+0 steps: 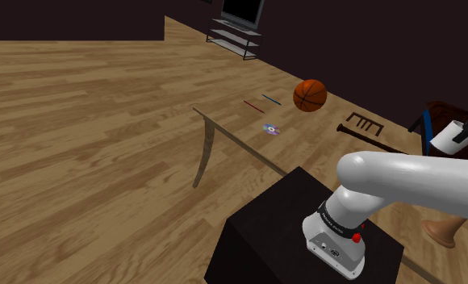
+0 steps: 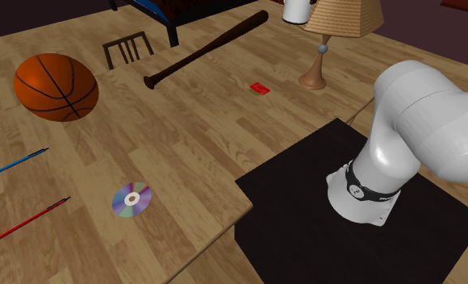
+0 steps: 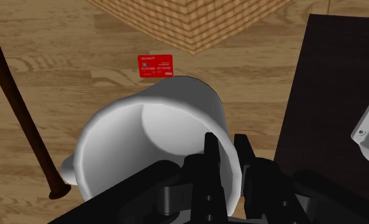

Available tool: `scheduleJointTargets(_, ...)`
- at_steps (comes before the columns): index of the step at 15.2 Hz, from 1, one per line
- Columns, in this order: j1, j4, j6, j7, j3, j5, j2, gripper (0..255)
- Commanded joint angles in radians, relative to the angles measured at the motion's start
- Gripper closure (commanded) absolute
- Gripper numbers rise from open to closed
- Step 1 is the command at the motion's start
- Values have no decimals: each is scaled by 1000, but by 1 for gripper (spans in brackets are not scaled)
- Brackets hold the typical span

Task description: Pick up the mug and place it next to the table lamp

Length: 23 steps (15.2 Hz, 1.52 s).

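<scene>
- my gripper (image 3: 228,149) is closed down narrow on the wall of the white mug (image 3: 145,133). one finger is inside the rim, the other outside, and nothing else is in it.
- the mug is up in the air in my grip, not on the table (image 2: 184,121). its mouth faces my wrist camera, and in the second exterior view it sits just beside the lamp shade (image 2: 345,14).
- biggest worry: the woven shade is close to right under me. going straight down, i think the mug bottom clips it and rocks the whole lamp on its narrow base (image 2: 313,79).
- second worry: i'm only pinching one side of the rim. a quick swing or a bump could make the mug pivot between my pads or slip out.
- the red card (image 3: 155,65) lies on the wood near the lamp. if i land half on it, the mug sits crooked.
- the baseball bat (image 3: 21,121) is off on the handle side, so sliding too far that way risks a knock.
- pose: my arm (image 1: 410,185) leaves the stand (image 1: 289,234) and stretches toward the shoulder view's right. my hand is held high over the table, fingers pointing down at it.
- so i'd guess i need a sideways shift clear of the shade before lowering.
</scene>
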Motion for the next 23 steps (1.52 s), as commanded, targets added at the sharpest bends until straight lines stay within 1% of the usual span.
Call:
scheduleJointTargets(1, -5, -28, 24, 3, -15, -13, -8, 255)
scheduleJointTargets(12, -22, -156, 139, 24, -92, -80, -35, 255)
scheduleJointTargets(23, -26, -260, 261, 44, -193, -158, -37, 255)
